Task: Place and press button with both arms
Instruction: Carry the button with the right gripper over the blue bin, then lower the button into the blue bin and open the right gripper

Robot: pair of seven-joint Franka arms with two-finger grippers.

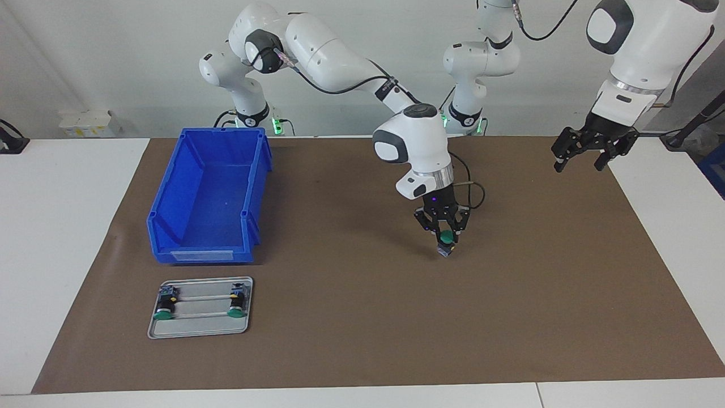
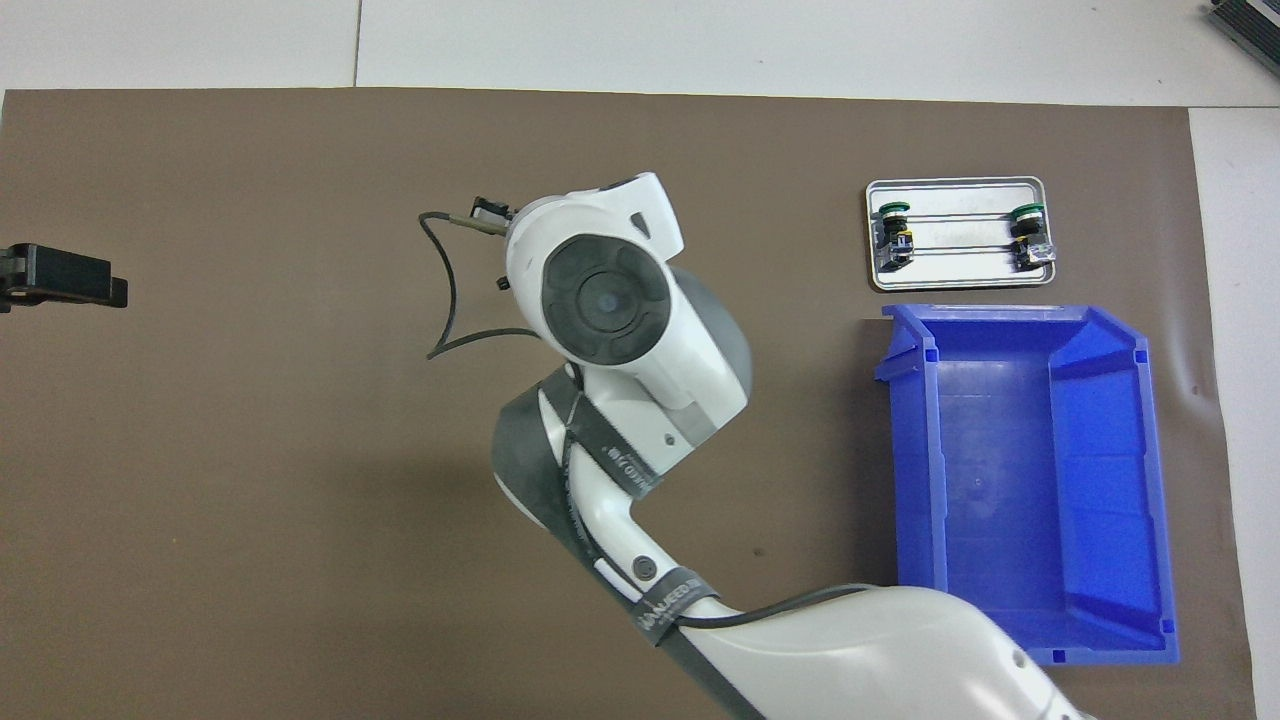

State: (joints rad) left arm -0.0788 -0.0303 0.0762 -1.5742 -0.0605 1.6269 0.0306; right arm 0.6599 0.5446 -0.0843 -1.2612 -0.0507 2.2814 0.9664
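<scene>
1. Green cap showing between black fingers: we are seeing the right gripper pinching the button over the middle of the brown mat, jaws closed on its dark body

2. We are reading the button's long axis as roughly upright and a little tilted, cap uppermost and the grey-blue block hanging lowest, well clear of the mat

3. We are judging that the coming move turns on the carry across to the blue bin: the button is hanging well above the mat, so setting it down is calling for a move sideways and then a descent into the bin

4. We are finding the left gripper hanging well apart over the mat's edge at the left arm's end of the table, its fingers spread and empty; it is drawing back, away from the work

5. We are noting two more buttons lying on the metal tray, with the blue bin beside it and nearer to the robots

6. We are getting the grip only from the facing view; in the overhead view the right arm's wrist is covering gripper and button entirely, though that view is laying out the tray and bin plainly
</scene>
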